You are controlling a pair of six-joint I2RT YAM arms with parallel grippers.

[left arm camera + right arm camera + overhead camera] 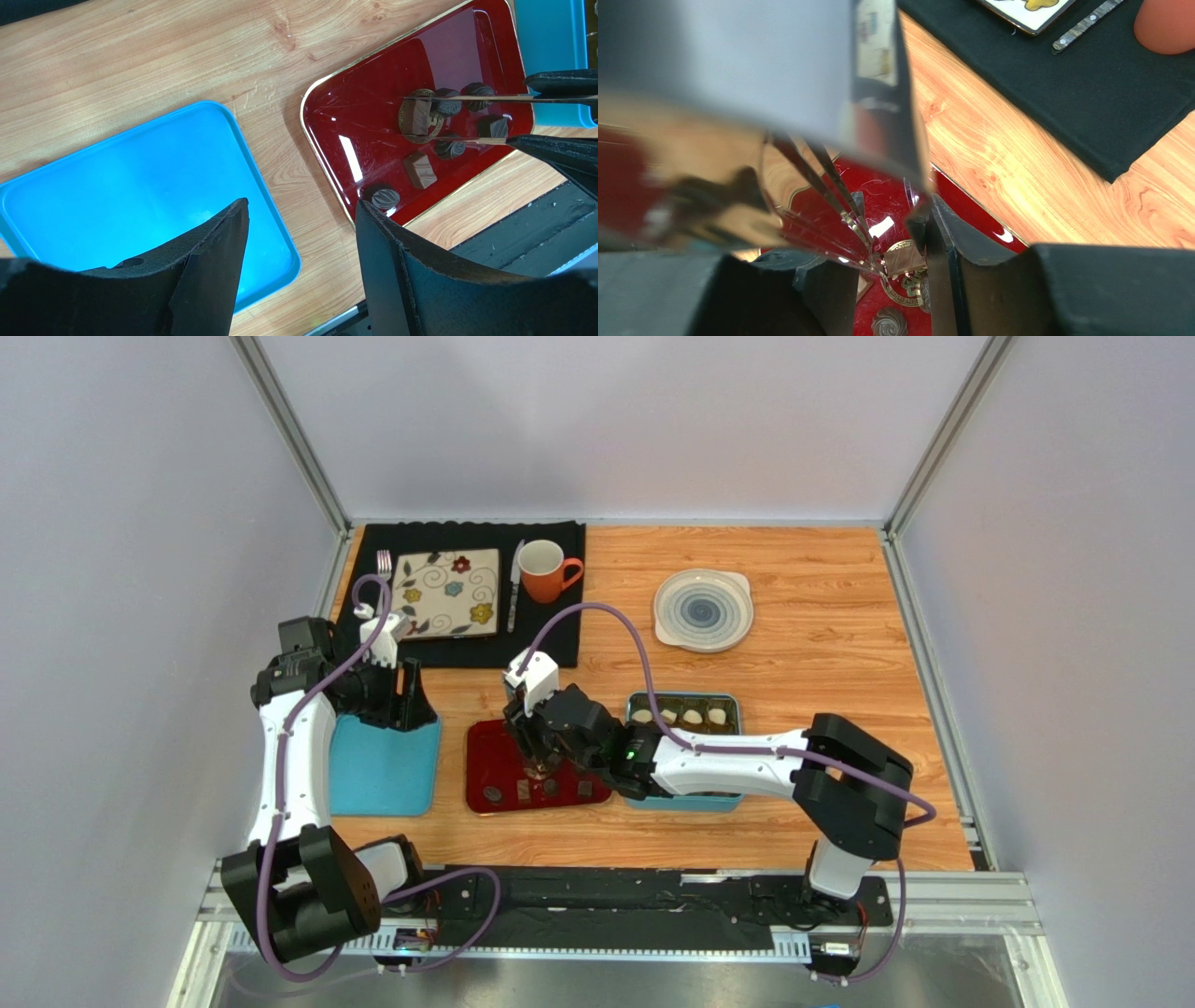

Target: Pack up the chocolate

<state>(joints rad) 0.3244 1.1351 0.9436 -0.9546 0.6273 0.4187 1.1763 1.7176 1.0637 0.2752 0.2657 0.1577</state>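
Several dark chocolates (420, 170) lie on a red tray (491, 756). My right gripper (530, 735) is shut on shiny metal tongs (829, 182), its fingers (948, 280) pressing the blades from both sides. The tong tips reach down onto the tray on either side of a square brown chocolate (904, 259), also visible in the left wrist view as the square chocolate (419, 115). I cannot tell whether the tips pinch it. A teal box (685, 800) right of the tray holds a row of pale chocolates (693, 716). My left gripper (302, 210) hangs open and holds nothing, over the corner of a blue lid (126, 196).
A black mat (561, 637) at the back carries a patterned square plate (446, 594), a fork (383, 560), a knife (515, 588) and an orange mug (544, 570). A round grey-white dish (703, 609) sits at the back right. Grey walls close in both sides.
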